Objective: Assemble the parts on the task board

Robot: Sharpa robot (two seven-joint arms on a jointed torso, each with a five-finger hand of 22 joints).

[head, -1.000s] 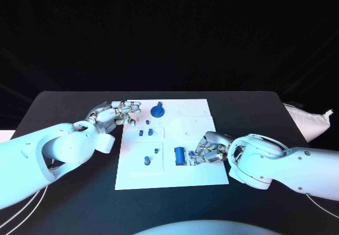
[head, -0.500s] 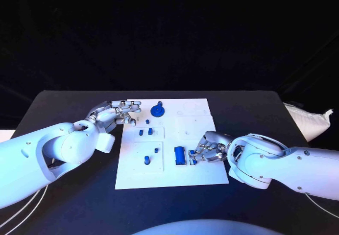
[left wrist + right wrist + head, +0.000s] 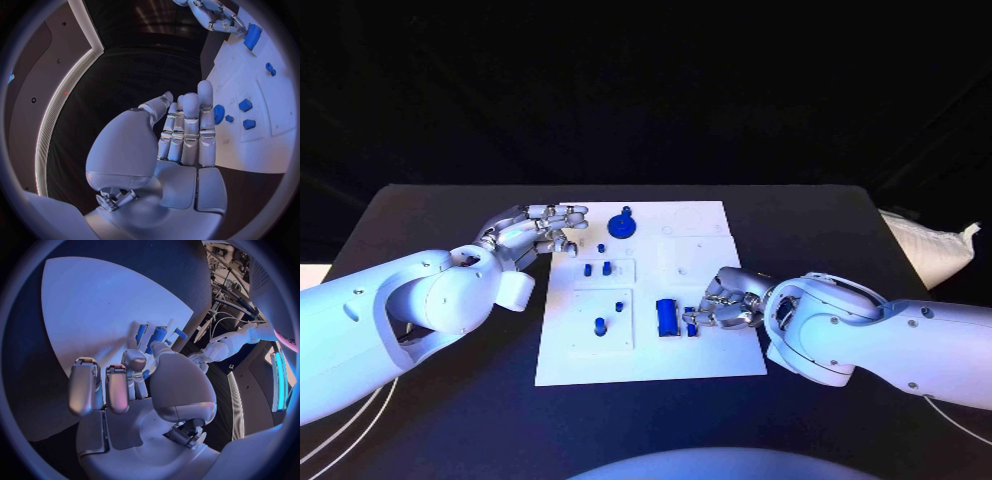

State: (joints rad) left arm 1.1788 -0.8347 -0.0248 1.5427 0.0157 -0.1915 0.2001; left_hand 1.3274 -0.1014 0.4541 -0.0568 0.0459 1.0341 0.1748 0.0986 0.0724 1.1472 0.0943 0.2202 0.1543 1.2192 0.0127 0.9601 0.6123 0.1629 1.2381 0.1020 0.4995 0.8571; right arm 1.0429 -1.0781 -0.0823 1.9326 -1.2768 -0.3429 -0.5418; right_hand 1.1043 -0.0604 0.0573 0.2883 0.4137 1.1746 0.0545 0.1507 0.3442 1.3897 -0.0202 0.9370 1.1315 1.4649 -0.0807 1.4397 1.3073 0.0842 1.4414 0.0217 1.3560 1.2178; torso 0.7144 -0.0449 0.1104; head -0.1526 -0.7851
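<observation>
The white task board (image 3: 711,355) lies mid-table. At its far end sits a blue gear-like part (image 3: 622,226), seen past my fingertips in the left wrist view (image 3: 218,114). Small blue parts (image 3: 597,268) stand below it, and another (image 3: 600,326) is nearer me. A blue block (image 3: 666,317) lies beside my right hand (image 3: 726,308), whose thumb and a finger hover by a small blue part (image 3: 145,374) just right of the block. My left hand (image 3: 535,233) hovers at the board's far left edge, its fingers (image 3: 187,132) straight and holding nothing.
Black table (image 3: 430,220) surrounds the board on all sides. A white bag (image 3: 932,248) lies at the table's right edge. My right forearm (image 3: 877,340) covers the table to the right of the board.
My right hand's fingers have drawn slightly closer together beside the blue block. The left hand has barely shifted.
</observation>
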